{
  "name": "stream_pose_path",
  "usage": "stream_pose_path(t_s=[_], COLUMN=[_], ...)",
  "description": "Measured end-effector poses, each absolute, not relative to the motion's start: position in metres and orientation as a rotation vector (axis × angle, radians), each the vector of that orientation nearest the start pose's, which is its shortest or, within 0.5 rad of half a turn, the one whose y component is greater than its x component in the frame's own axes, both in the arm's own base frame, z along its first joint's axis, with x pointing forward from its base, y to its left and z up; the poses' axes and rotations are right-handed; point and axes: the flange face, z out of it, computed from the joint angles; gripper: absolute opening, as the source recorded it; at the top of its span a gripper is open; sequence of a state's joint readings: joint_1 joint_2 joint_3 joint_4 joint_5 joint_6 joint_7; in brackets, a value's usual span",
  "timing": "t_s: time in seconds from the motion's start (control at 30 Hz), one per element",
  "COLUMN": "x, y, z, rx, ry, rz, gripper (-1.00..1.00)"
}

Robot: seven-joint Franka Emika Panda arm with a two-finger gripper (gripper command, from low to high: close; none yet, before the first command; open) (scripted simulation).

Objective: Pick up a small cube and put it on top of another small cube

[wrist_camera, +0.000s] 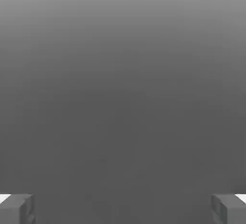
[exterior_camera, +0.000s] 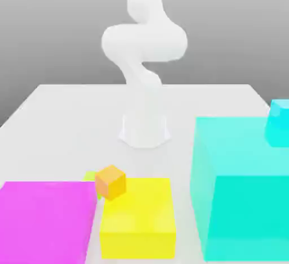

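The gripper [wrist_camera: 123,209] stands wide, its two fingertips well apart at the edges of the hand view, with nothing held between them. Behind and between them the hand view records only a plain grey gradient; the blocks and cubes are recorded in the exterior view. That view also gives the white Panda arm [exterior_camera: 144,42], upright on its base [exterior_camera: 144,132], on a pale work surface [exterior_camera: 68,121].

The lime-green cube [exterior_camera: 90,176] is in front of the arm, toward the exterior view's left, between the magenta block and the yellow block. It is largely hidden behind the orange cube; a flat, bright yellow-green patch is exposed, and its full form cannot be judged.

The orange cube [exterior_camera: 110,183] appears turned, one corner toward the camera, overlapping the far left corner of the yellow block [exterior_camera: 138,217] in the exterior view; contact cannot be confirmed. The magenta block [exterior_camera: 48,223] lies at that view's left. The large turquoise block [exterior_camera: 248,200] is at its right, with the cyan cube [exterior_camera: 279,124] at its upper right.

Count: one arm, two fingertips, three small cubes, three larger blocks.
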State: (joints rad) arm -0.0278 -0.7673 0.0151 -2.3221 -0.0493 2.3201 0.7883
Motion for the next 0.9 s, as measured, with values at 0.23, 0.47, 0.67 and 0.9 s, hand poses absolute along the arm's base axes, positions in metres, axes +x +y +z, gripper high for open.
stream_pose_path(t_s=[0.23,0.47,0.67,0.9], x=[0.413,0.38,0.289,0.28], y=[-0.063,-0.122,-0.137,-0.137], z=[0.52,0.343,0.202,0.145], rx=[-2.755,-2.888,-2.806,-2.793], ry=[1.154,1.248,1.423,1.457], rz=[-0.799,-0.42,-0.034,-0.004], gripper=[0.0,0.0,0.0,0.0])
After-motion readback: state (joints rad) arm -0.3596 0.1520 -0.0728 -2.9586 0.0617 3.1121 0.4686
